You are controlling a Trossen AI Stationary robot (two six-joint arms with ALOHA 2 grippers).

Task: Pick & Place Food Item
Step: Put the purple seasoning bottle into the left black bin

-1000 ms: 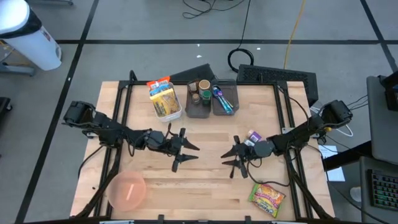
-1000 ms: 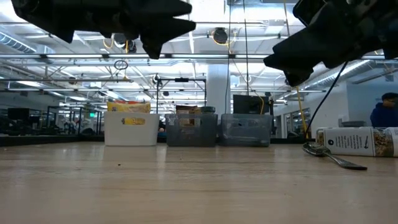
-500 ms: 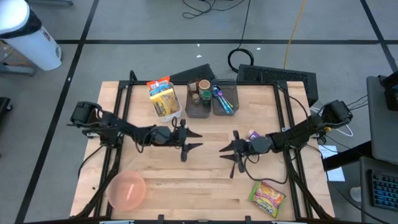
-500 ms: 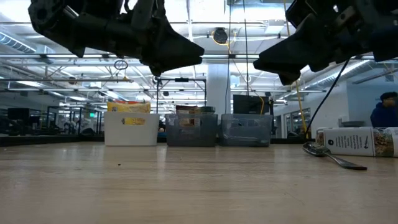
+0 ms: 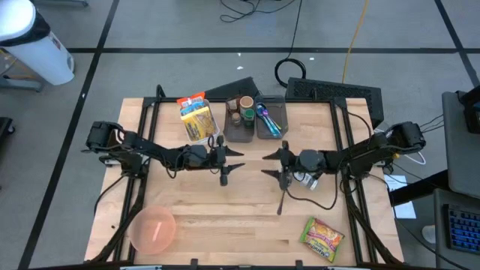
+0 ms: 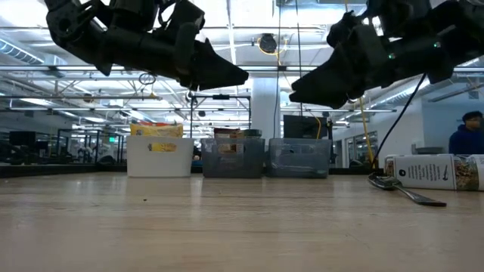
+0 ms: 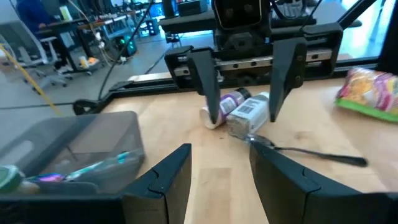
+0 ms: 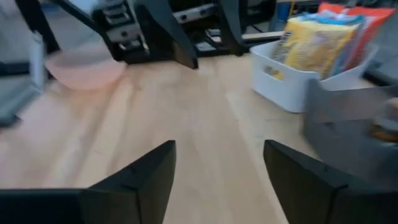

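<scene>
Both grippers hover above the middle of the table, facing each other. My left gripper [image 5: 235, 159] [image 7: 221, 158] is open with nothing between its fingers. My right gripper [image 5: 267, 165] [image 8: 217, 152] is open and empty too. A green, yellow and pink food packet [image 5: 322, 238] [image 7: 372, 90] lies flat near the front right edge. A yellow snack pack [image 5: 196, 118] [image 8: 320, 37] stands in a white bin [image 5: 204, 136]. Under my right gripper a small white bottle [image 7: 242, 112] [image 6: 435, 172] lies on its side beside a spoon [image 7: 311, 153].
Two grey bins [image 5: 256, 129] with jars and utensils stand at the far edge next to the white bin. A pink bowl [image 5: 154, 229] sits at the front left. Bare wood lies between the grippers and the front edge. A person [image 6: 469, 136] is in the room beyond.
Both arms have swung toward the table's far edge, staying above the table, and their grippers now face each other more closely. My right gripper's fingers stand wider apart than before. The things on the table have kept still.
</scene>
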